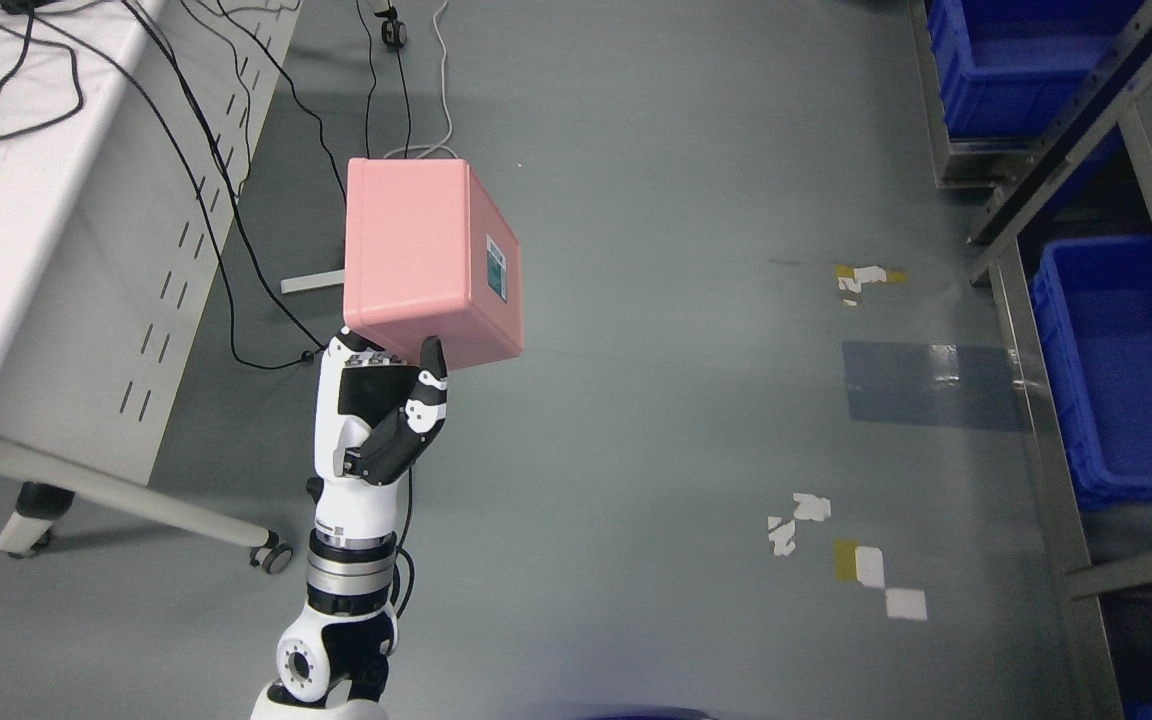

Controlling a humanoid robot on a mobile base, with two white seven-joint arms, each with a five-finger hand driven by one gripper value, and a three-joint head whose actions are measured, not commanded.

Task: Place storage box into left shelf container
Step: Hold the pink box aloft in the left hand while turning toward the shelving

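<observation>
A pink storage box [426, 262] with a small teal label on its right face is held up in the air over the grey floor, left of centre. My left hand [391, 380] grips its lower edge from beneath, thumb pressed on the front face, the other fingers hidden behind the box. The white and black forearm rises from the bottom edge. Blue containers [1126, 370] sit in a metal shelf rack [1036, 400] along the right side, well apart from the box. My right arm does not show.
A white table [46, 230] with perforated side panel, wheeled legs and trailing black cables [226, 210] stands at the left. Another blue bin [1006, 60] sits at the top right. Tape scraps [836, 550] mark the grey floor between table and rack.
</observation>
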